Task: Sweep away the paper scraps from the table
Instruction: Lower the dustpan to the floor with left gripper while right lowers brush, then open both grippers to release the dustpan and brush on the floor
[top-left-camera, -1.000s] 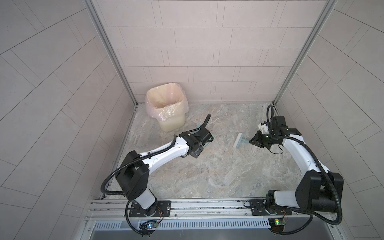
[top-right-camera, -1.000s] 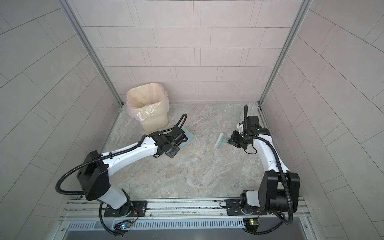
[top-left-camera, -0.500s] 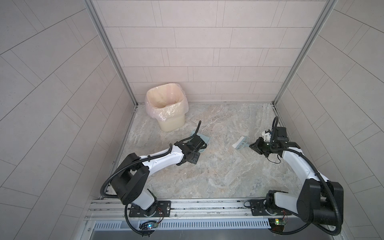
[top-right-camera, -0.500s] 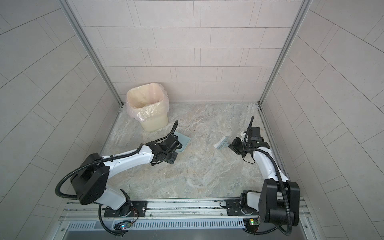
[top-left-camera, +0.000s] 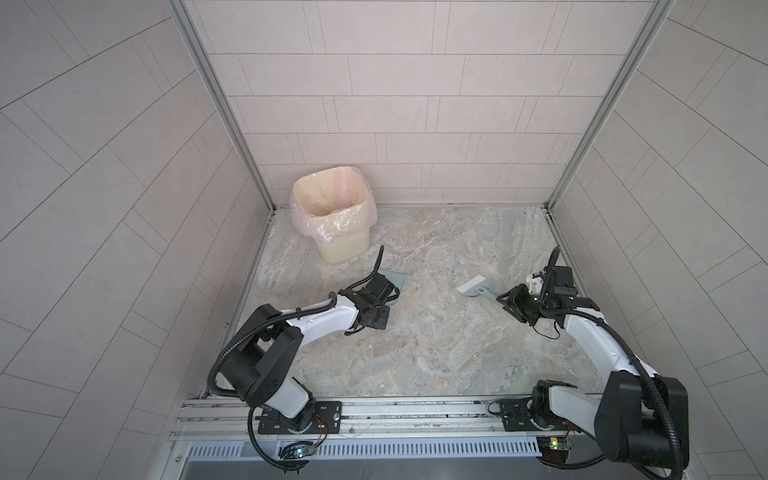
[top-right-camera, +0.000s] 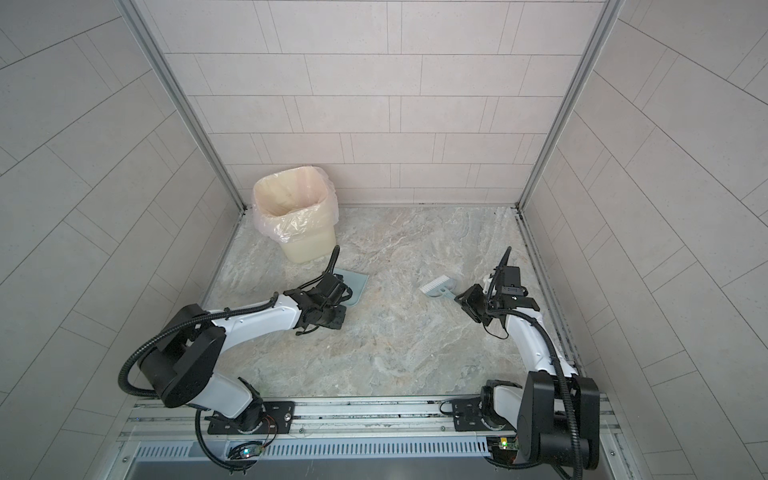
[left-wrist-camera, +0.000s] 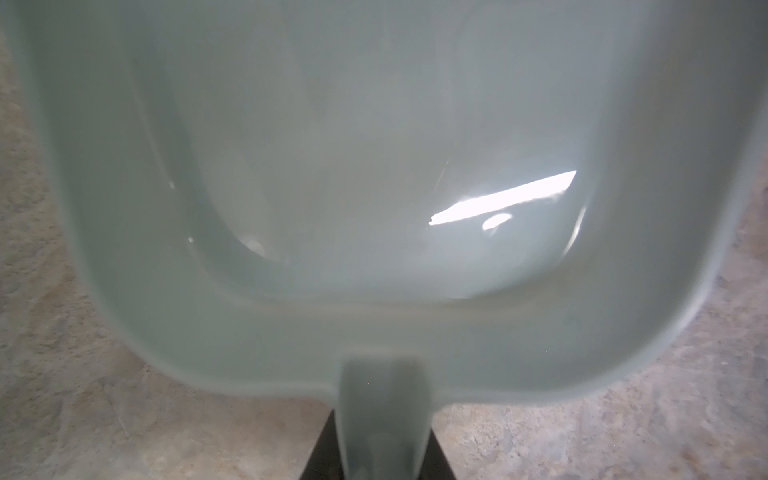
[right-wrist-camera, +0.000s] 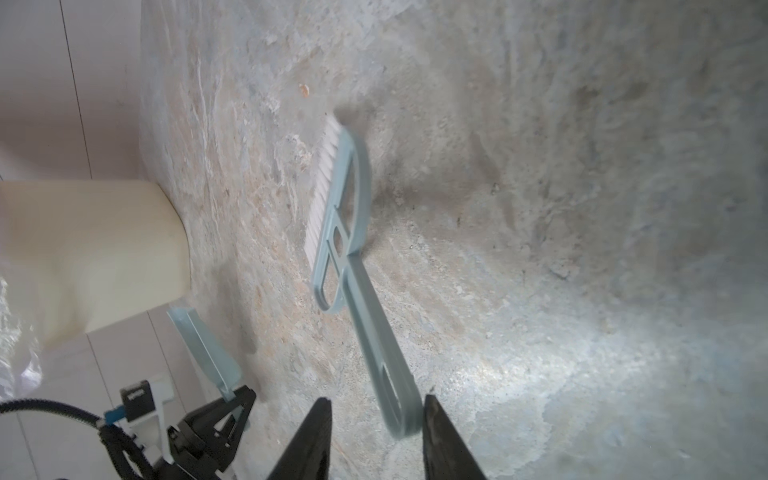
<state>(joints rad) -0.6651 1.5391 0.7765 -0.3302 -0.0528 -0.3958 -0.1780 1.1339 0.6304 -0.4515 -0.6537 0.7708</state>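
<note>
Both top views are showing my left gripper (top-left-camera: 384, 293) holding the dustpan (top-left-camera: 395, 279) near the bin (top-left-camera: 332, 220), and the brush (top-left-camera: 476, 286) resting on the table (top-left-camera: 436, 340), just before my right gripper (top-left-camera: 503, 300). Left wrist view: my jaws are pinching the dustpan handle. Right wrist view: my jaws are standing spread around the brush handle end. Where the scraps are, I cannot tell.

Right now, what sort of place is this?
Probably a robot test cell dressed up as a tiled room corner: pale tiled walls on three sides, a marble-patterned table with a lined bin, and a front rail carrying robot arms.
</note>
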